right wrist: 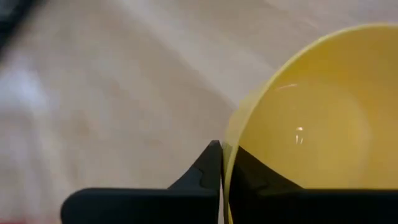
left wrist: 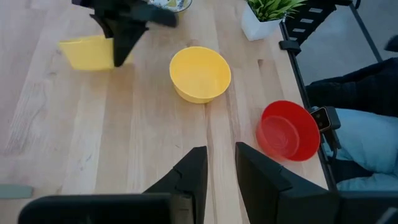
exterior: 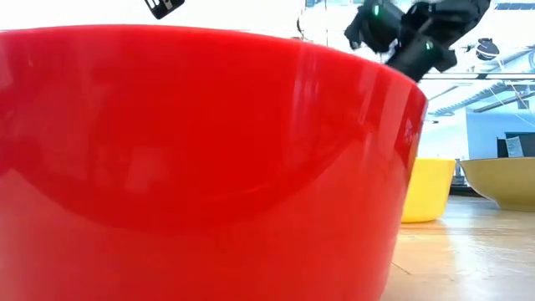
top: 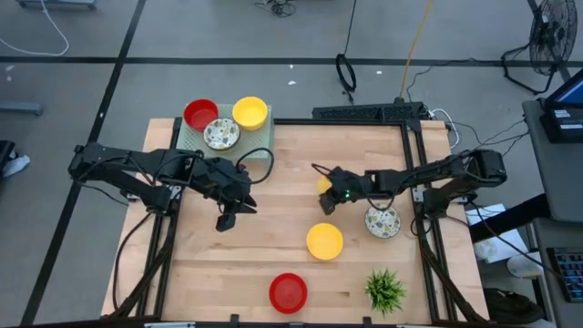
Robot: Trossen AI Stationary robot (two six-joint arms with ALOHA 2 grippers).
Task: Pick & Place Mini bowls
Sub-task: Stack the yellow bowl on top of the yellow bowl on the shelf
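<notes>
My right gripper (top: 326, 197) is over the table's middle, shut on a plain yellow mini bowl (top: 322, 185), which shows again in the left wrist view (left wrist: 87, 53). My left gripper (top: 228, 219) hovers open over bare wood left of the middle, touching nothing. A second yellow bowl (top: 324, 241), a red bowl (top: 288, 292) and a white floral bowl (top: 383, 221) stand on their bases on the table. A red bowl (top: 200, 114), a yellow bowl (top: 250, 112) and a floral bowl (top: 221, 134) sit on a green mat (top: 260, 157) at the far left. My right gripper pinches the yellow bowl's rim (right wrist: 231, 140), with one finger (right wrist: 249, 171) inside the bowl and the other finger (right wrist: 205, 168) outside its wall. The fingers slant down at it from the table's right. The bowl sits tilted in the hold; whether its base is off the wood I cannot tell.
A small green plant in a white pot (top: 385, 289) stands at the near right corner. The red bowl (exterior: 201, 159) fills most of the low view. A person's leg (left wrist: 367, 134) shows beyond the table's edge. Bare wood lies between the two grippers.
</notes>
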